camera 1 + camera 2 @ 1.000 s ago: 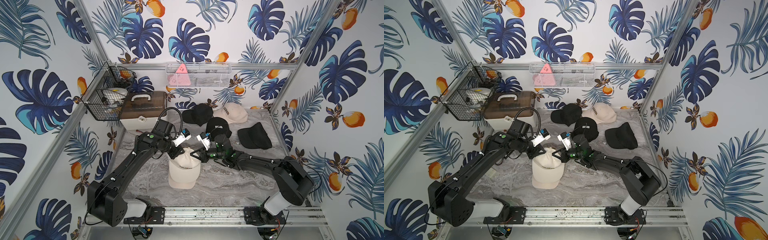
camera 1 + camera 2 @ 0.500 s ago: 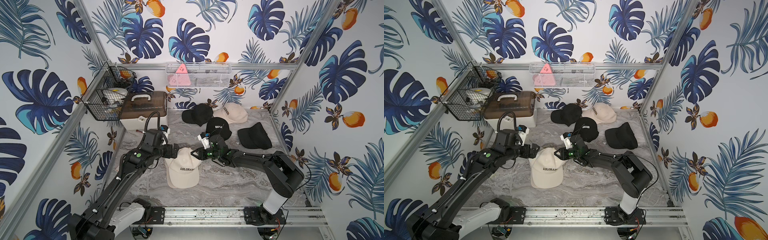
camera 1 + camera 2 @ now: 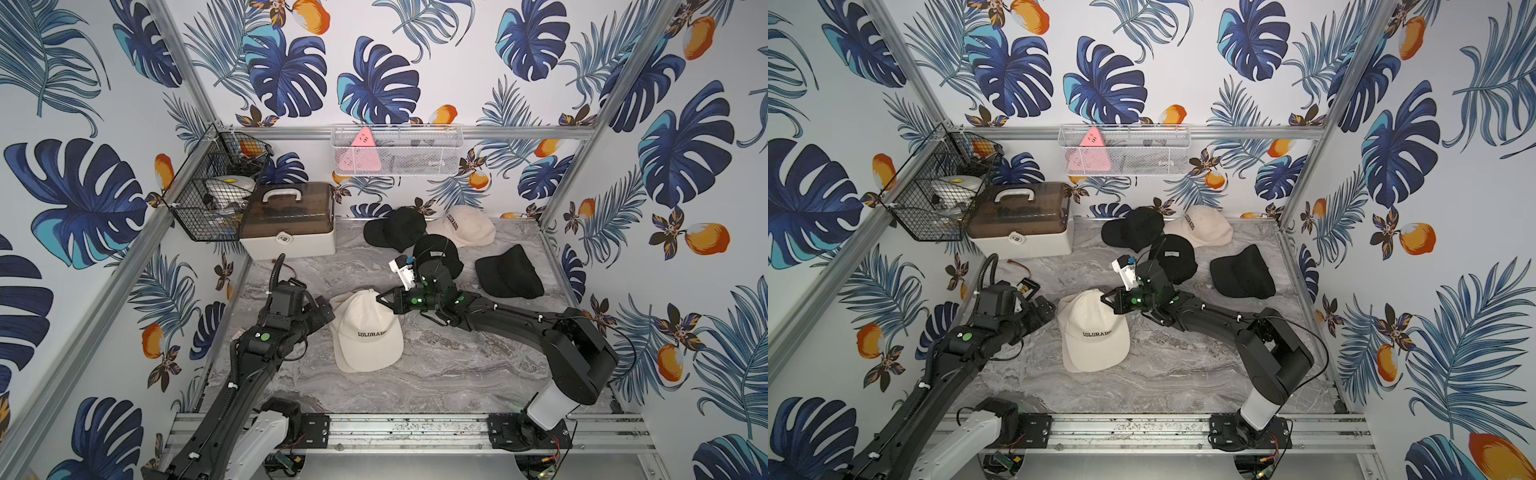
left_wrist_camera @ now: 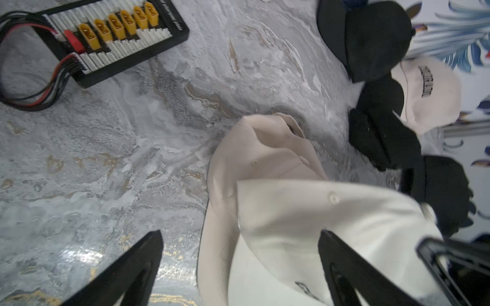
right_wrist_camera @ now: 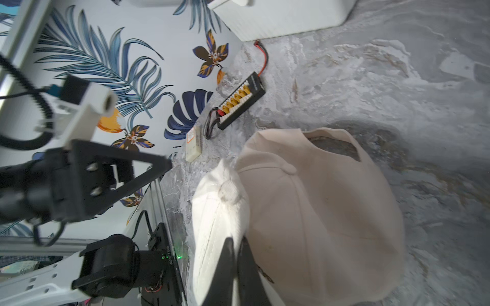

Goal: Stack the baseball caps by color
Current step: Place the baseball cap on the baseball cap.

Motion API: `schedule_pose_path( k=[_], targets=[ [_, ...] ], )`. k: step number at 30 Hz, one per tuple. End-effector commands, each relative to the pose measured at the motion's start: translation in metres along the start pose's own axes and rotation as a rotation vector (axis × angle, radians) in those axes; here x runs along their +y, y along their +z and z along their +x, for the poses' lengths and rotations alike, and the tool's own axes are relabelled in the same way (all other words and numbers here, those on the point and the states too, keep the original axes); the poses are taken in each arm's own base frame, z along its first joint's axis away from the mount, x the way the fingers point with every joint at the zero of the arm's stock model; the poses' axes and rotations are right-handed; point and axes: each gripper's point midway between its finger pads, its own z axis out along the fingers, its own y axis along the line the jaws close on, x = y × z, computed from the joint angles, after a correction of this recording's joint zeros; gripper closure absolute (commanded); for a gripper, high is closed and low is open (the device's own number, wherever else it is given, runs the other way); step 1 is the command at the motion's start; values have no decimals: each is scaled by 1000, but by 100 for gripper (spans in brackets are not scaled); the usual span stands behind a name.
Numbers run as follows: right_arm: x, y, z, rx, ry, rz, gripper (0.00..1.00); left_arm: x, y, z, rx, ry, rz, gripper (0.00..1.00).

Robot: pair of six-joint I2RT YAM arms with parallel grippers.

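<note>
Two cream COLORADO caps (image 3: 368,332) overlap at ctr frame in both top views, one on the marble bench, the lettered one held above it, the lower brim peeking out at the pair's lower-left edge. L tool (image 3: 321,309), jaws spread wide & gripping nothing, sits just beside the pair's left edge. Its wrist view shows one finger (image 4: 132,265) over bare bench, the other over cream fabric. R tool (image 3: 384,300), jaws pressed together, has the top cap's crown pinched in its tips at the pair's upper right. A third cream cap (image 3: 467,226) lies by the back wall, upper right of ctr, w/ a plain black cap (image 3: 397,228) just beside it on the left. A black logo cap (image 3: 436,253) lies just below both, and another black cap (image 3: 507,272) lies apart toward the right wall. A connector board (image 4: 114,34) w/ yellow plugs shows upper left in the L wrist view.
</note>
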Motion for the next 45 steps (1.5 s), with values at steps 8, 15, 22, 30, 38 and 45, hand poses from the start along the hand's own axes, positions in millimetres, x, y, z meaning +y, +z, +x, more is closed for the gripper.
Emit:
schedule_pose_path(
  k=[8,15,22,30,38,45],
  targets=[
    [60,0,-16,45,-75,-155,98,1,38,-21,16,-381,249,6],
    [94,-1,-25,43,-94,-229,98,10,19,-44,-69,-223,129,1],
    [124,-2,-27,47,-121,-285,99,3,-23,-76,-194,-106,60,1],
    [121,17,-20,47,-119,-282,99,3,-38,-83,-232,-67,36,1],
    [68,43,-18,18,-115,-149,98,3,-31,-76,-212,-66,53,1],
    [12,49,-14,-11,-69,-33,85,2,-22,-66,-183,-70,80,1]
  ],
)
